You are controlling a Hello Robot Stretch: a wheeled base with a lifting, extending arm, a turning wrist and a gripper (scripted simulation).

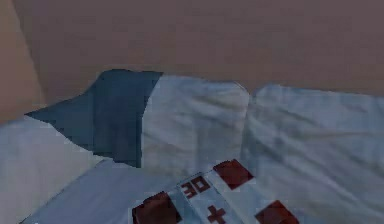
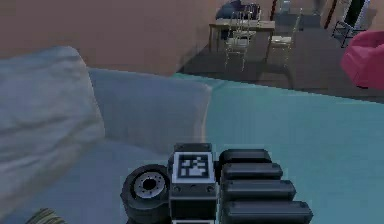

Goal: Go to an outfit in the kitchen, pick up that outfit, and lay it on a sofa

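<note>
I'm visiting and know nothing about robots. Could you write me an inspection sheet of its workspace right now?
Surface: pale grey-blue fabric sofa, seat and back cushions.
Job's things: red-and-white patterned flat cloth lying on the sofa seat, possibly the outfit.
Clutter: dark blue cloth draped over the sofa back.
Claw: dark body beside a white marked square; cannot tell whether it holds anything.
Cables: nothing seen.
Surroundings: brown wall, teal floor, wooden dining table with chairs, pink rounded seat.
</note>
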